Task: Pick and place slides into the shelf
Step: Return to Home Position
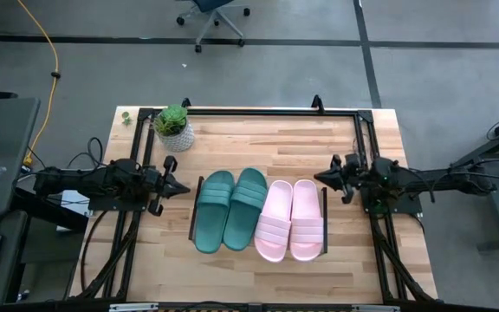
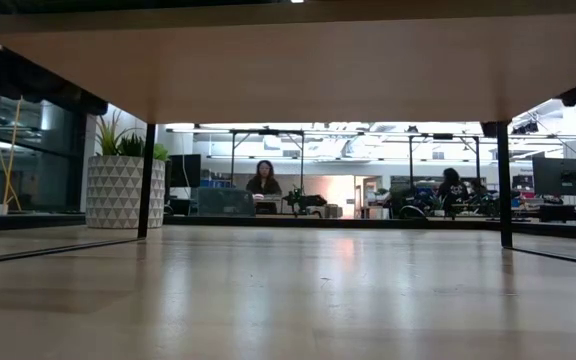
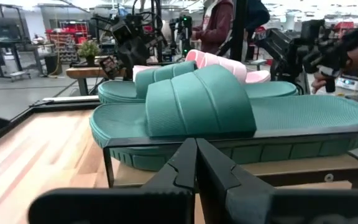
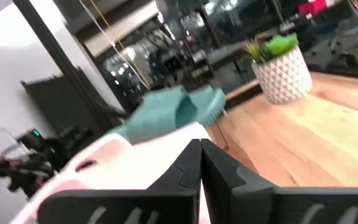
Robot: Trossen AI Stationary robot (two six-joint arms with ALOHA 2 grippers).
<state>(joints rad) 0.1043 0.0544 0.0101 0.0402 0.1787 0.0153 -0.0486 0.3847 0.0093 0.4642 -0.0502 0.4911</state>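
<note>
On the worktop (image 1: 258, 139), four slides (image 1: 249, 199) lie on the shelf (image 3: 303, 165) between the closed, empty left jaws and right jaws, teal pair (image 1: 217, 208) nearer the left, pink pair (image 1: 306, 217) nearer the right, so placing looks complete.

Just past the jaws of the dark left gripper (image 1: 183, 186) sit two teal green slides (image 1: 230, 208) with ribbed straps. Past those of the dark right gripper (image 1: 319, 178) sit two pale pink slides (image 1: 291, 218), ribbed alike. The planter (image 1: 177, 137) is white, diamond-patterned.
</note>
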